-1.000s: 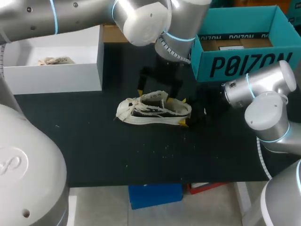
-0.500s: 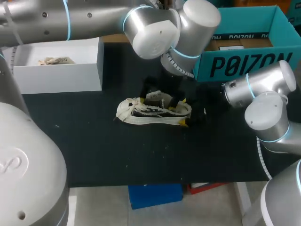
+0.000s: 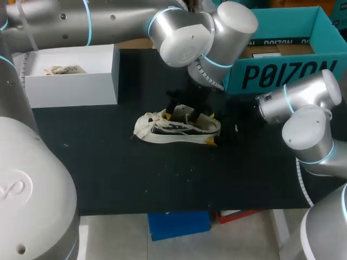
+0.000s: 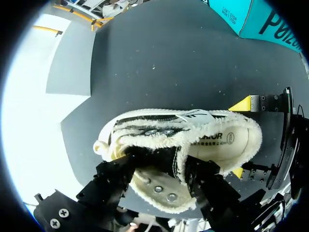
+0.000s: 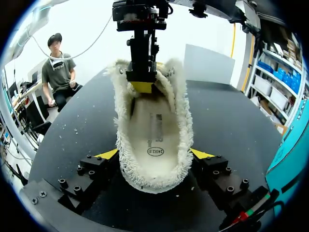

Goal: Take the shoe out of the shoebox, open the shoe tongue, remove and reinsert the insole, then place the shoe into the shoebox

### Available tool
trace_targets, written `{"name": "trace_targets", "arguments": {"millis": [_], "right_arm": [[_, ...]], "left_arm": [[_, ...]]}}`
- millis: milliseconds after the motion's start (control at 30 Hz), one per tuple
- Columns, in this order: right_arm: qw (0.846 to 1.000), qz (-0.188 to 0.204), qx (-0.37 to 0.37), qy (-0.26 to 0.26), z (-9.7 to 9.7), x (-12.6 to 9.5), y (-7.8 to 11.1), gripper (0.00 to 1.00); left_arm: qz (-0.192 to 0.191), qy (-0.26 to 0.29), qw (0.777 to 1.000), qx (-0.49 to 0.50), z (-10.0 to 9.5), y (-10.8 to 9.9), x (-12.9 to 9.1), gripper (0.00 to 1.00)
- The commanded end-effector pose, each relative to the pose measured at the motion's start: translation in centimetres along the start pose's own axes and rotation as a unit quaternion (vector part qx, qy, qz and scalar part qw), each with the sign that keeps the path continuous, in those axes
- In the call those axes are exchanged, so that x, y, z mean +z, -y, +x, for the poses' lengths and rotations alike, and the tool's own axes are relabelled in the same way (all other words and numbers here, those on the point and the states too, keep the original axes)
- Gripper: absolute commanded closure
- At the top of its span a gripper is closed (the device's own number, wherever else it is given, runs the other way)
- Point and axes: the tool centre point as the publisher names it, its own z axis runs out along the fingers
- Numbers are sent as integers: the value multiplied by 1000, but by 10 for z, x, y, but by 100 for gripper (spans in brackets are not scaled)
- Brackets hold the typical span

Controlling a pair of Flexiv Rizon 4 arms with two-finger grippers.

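A cream fleece-lined shoe (image 3: 176,127) lies on its sole mid-table, toe to the left. My left arm reaches past the middle, and its gripper (image 3: 181,111) is down in the shoe's opening. From the left wrist, its black fingers (image 4: 118,174) press the black tongue (image 4: 159,157) from both sides, so the gripper (image 4: 161,164) is shut on it; the yellow tips are hidden. My right gripper (image 3: 212,129) is shut on the heel. Its yellow tips touch both sides of the shoe (image 5: 152,140) around the gripper's middle (image 5: 154,154). The insole (image 5: 154,135) lies inside.
A white shoebox (image 3: 70,89) holding crumpled paper (image 3: 62,69) stands at the back left. A teal shoebox (image 3: 271,73) stands at the back right, close behind my right arm. Black tabletop lies bare in front of the shoe.
My left gripper has come down into the shoe's opening and its fingers have narrowed onto the tongue. The right gripper and the shoe have stayed put.
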Motion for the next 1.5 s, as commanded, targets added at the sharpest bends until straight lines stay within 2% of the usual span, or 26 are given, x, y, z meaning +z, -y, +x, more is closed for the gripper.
{"name": "trace_targets", "arguments": {"millis": [33, 233, 433, 633, 800, 1000, 1267, 1300, 1333, 1367, 1400, 1500], "right_arm": [[1000, 1, 0, 1, -2, 2, 1, 100], [1000, 1, 0, 1, -2, 2, 1, 100], [1000, 1, 0, 1, -2, 2, 1, 100], [1000, 1, 0, 1, -2, 2, 1, 100], [1000, 1, 0, 1, -2, 2, 1, 100], [1000, 1, 0, 1, -2, 2, 1, 100], [1000, 1, 0, 1, -2, 2, 1, 100], [1000, 1, 0, 1, -2, 2, 1, 100], [1000, 1, 0, 1, -2, 2, 1, 100], [1000, 1, 0, 1, -2, 2, 1, 100], [1000, 1, 0, 1, -2, 2, 1, 100], [1000, 1, 0, 1, -2, 2, 1, 100]], "left_arm": [[-4, 2, 1000, 3, 2, 2, 1, 100], [-7, 4, 1000, 4, 1, 1, -1, 100], [7, -9, 1000, 1, -5, 3, -14, 100], [33, -20, 999, -1, -17, 7, -37, 100], [44, -24, 999, -3, -34, 6, -42, 100], [44, 6, 999, -11, -59, -6, -32, 100], [-4, 34, 999, -27, -88, -21, 3, 98], [-7, 36, 999, -35, -93, -23, 5, 73], [-11, 35, 998, -42, -97, -24, 7, 53], [-15, 32, 998, -48, -102, -24, 8, 23], [-17, 32, 998, -54, -106, -25, 9, 0], [-19, 33, 997, -66, -117, -25, 11, 0]]}}
